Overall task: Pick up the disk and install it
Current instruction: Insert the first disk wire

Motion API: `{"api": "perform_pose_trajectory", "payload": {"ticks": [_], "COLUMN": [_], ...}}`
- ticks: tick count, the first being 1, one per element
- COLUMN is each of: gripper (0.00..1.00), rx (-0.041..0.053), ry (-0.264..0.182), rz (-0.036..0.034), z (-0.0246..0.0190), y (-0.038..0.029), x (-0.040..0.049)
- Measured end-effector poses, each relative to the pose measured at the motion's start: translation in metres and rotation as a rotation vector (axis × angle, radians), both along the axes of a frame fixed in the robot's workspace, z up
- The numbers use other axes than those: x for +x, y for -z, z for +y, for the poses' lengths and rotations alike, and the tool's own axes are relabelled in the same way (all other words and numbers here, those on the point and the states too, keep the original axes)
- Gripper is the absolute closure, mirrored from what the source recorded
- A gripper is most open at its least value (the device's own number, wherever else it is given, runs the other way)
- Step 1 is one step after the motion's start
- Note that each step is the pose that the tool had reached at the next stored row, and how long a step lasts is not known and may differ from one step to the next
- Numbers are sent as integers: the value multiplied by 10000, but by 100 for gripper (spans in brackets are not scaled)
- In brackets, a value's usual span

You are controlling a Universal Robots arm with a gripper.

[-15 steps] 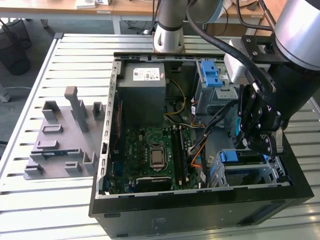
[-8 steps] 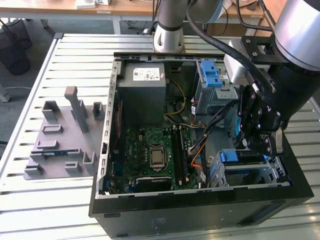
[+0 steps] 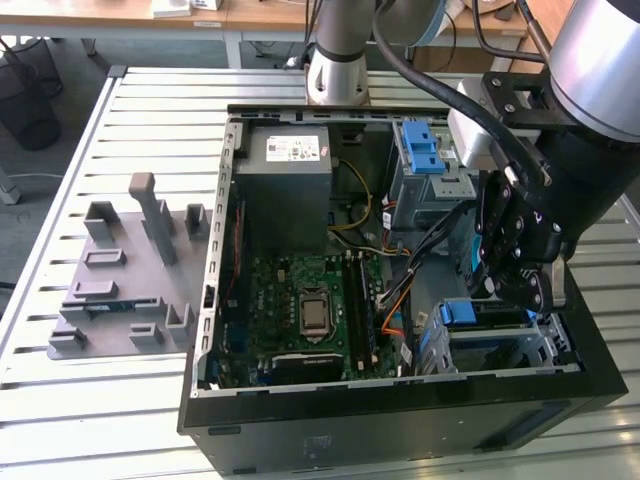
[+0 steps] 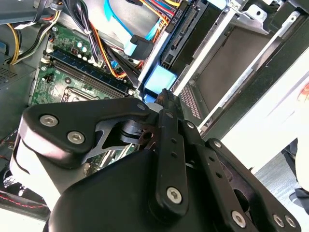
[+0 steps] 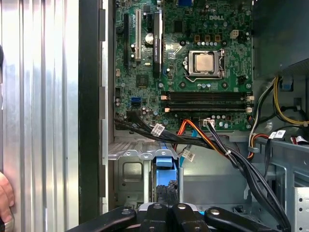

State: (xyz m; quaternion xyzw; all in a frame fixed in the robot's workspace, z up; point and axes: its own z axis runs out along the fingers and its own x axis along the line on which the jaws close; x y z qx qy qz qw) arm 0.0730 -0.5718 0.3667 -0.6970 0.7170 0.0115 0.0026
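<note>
Exterior view overlooks case [image 3: 300,430], 2 wrist views close, sharing motherboard [image 5: 193,72]

**Materials / finish rundown**

- Table [image 3: 130,420]: ribbed bare metal, satin silver.
- Computer case [image 3: 400,425]: matt black outside, bare sheet-metal edges inside.
- Drive cage [image 5: 128,174]: stamped silvery metal, dull sheen.
- Power supply box [image 3: 285,165]: matt grey metal, with a paper sticker.
- Motherboard [image 5: 183,58]: green board, semi-gloss.
- Cables [image 5: 241,164]: smooth plastic insulation in black, orange and yellow.
- Disk [image 3: 472,313]: smooth blue plastic carrier frame, slight gloss.
- End effector [image 4: 164,96]: matt black links, bright metal screw heads.
- Fixture block [image 3: 120,290] on the table: matt grey plastic.
- Arm shell [image 3: 600,50]: smooth, glossy grey.
</note>
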Motion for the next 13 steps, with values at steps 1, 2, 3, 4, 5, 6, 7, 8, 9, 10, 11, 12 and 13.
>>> {"api": "perform_pose_trajectory", "payload": {"ticks": [1,2,3,4,5,6,7,8,9,10,11,12,13], "gripper": [89,89,89,89,89,89,89,89,89,89,89,89,89], "rx": [0,2,2,2,0,1,1,0,0,0,0,0,0], "ry": [1,-1,0,0,0,0,0,0,0,0,0,0,0], "rz": [0,0,0,0,1,0,2,3,4,5,6,7,6], "z": [0,0,0,0,0,0,0,0,0,0,0,0,0], "y": [0,1,1,1,0,0,1,0,0,0,0,0,0], "x": [2,10,24,49,79,116,156,197,236,274,311,337,359]}}
